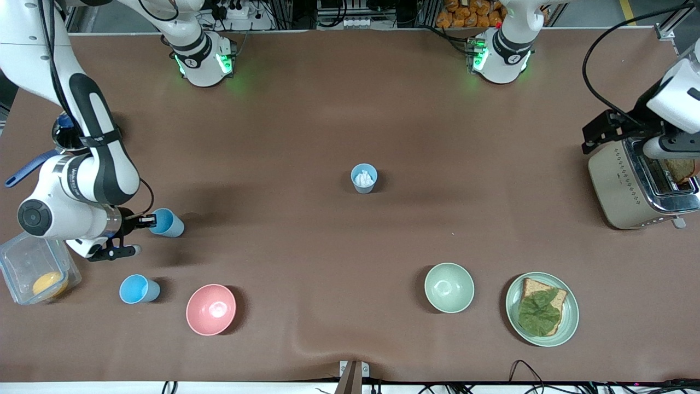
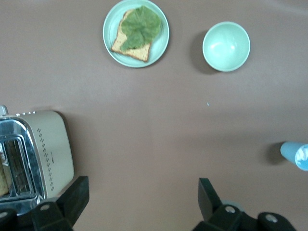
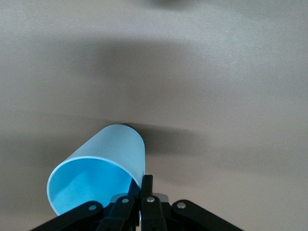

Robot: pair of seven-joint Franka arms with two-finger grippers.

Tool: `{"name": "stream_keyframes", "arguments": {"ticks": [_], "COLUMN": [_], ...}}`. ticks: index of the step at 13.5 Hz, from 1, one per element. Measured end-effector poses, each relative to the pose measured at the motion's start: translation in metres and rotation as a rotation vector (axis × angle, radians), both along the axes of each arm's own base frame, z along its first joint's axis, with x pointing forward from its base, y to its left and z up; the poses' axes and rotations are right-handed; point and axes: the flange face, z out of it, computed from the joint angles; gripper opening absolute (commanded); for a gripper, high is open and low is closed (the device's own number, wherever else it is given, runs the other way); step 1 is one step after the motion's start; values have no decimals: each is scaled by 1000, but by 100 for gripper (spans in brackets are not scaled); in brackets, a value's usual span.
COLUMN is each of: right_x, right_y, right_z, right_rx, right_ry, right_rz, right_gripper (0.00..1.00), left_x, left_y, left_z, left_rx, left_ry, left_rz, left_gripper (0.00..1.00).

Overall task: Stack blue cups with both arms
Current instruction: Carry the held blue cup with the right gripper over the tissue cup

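My right gripper is shut on the rim of a light-blue cup and holds it tilted over the table at the right arm's end. In the right wrist view the fingers pinch the cup's wall, with its open mouth toward the camera. A second light-blue cup stands upright nearer the front camera, beside the pink bowl. A greyer-blue cup with something white inside stands mid-table; it also shows in the left wrist view. My left gripper is open and empty beside the toaster, waiting.
A pink bowl, a pale green bowl and a green plate with bread and lettuce stand near the front edge. A toaster stands at the left arm's end. A clear container sits under the right arm.
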Motion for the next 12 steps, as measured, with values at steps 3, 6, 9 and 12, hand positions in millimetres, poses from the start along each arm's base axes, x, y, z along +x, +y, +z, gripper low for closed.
{"name": "stream_keyframes", "arguments": {"ticks": [3,6,9,12], "right_x": [11,19,3,-40], "right_y": [40,130,237,370], "right_z": [35,80,100,116], "right_rx": [6,31,80,69], "right_ry": [58,60,70,76], "right_rz": [-52,-130,-161,-197], "right_gripper": [0,0,0,0], "left_x": [-6,-8,-8,-8], "left_y": [-14,-10,-9,-8], "left_z": [4,7,7,6], "left_rx": [0,0,1,1], "left_ry": [9,10,13,13], "left_rz": [47,64,67,69], "left_gripper": [100,100,100,100]}}
